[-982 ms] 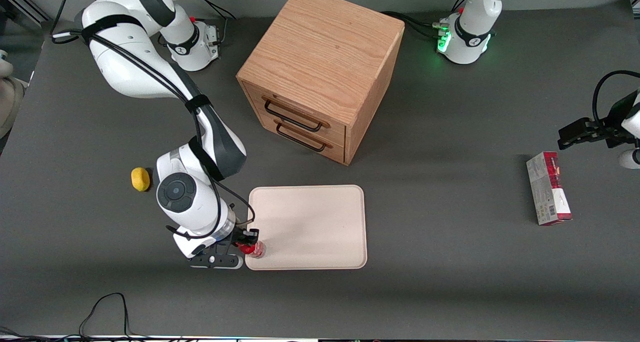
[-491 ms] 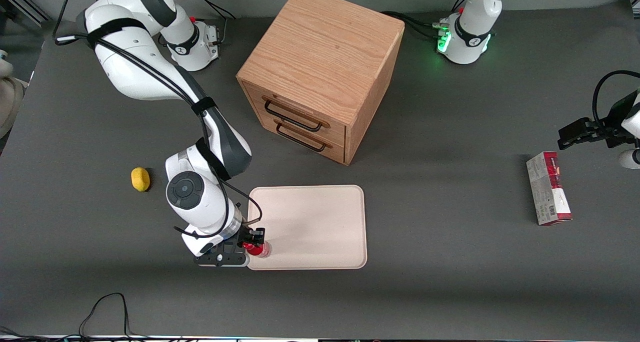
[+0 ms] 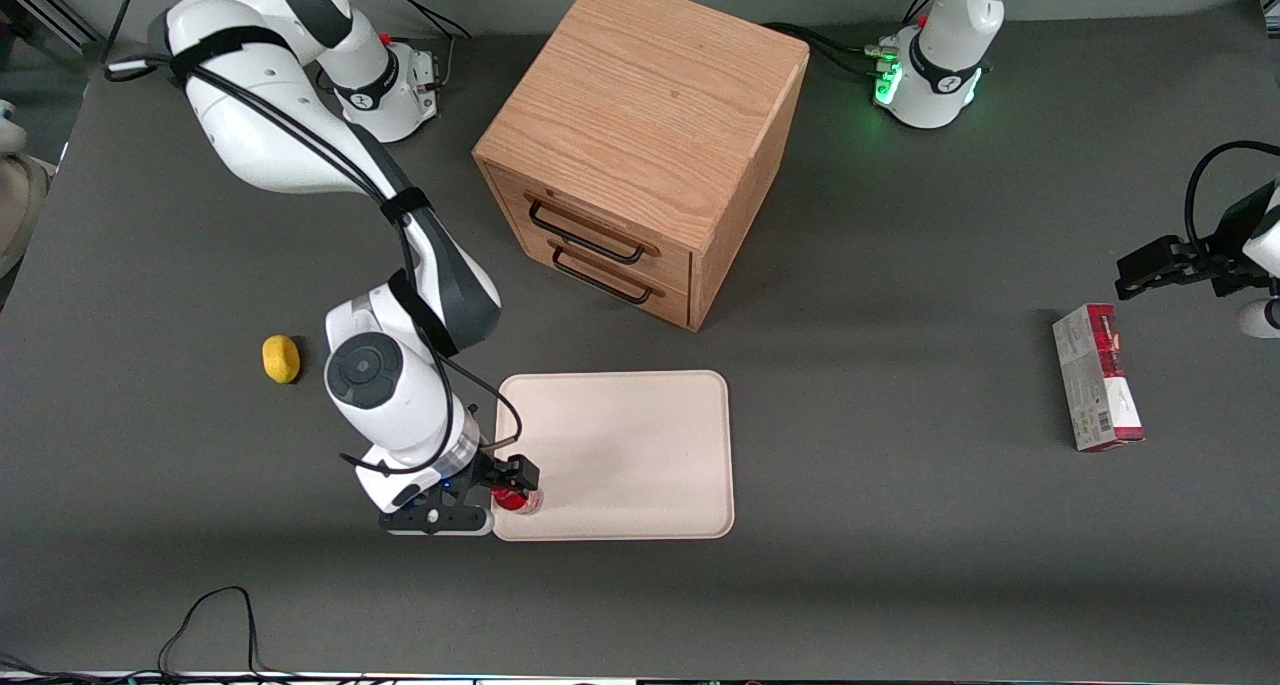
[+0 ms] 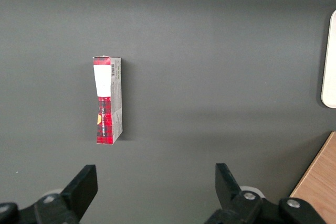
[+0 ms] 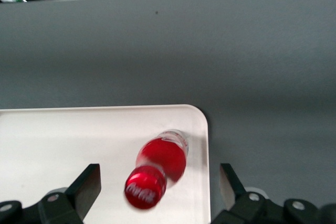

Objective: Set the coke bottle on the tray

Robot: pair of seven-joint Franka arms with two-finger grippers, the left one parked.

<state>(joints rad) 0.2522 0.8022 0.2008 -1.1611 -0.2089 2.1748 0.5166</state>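
Now the coke bottle [image 5: 157, 167], red with a white script logo on its red cap and a clear base, is being seen standing on the tray [image 3: 640, 435], in the corner nearest the working arm. The gripper [image 5: 157, 184] is being held spread above it, touching nothing.

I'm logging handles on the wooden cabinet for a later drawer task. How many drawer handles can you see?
2: both dark metal handles are on the front of the oak drawer cabinet, upper handle above lower handle. Other faces may hide more. The gripper is over the cream tray's corner, open around the red coke bottle.
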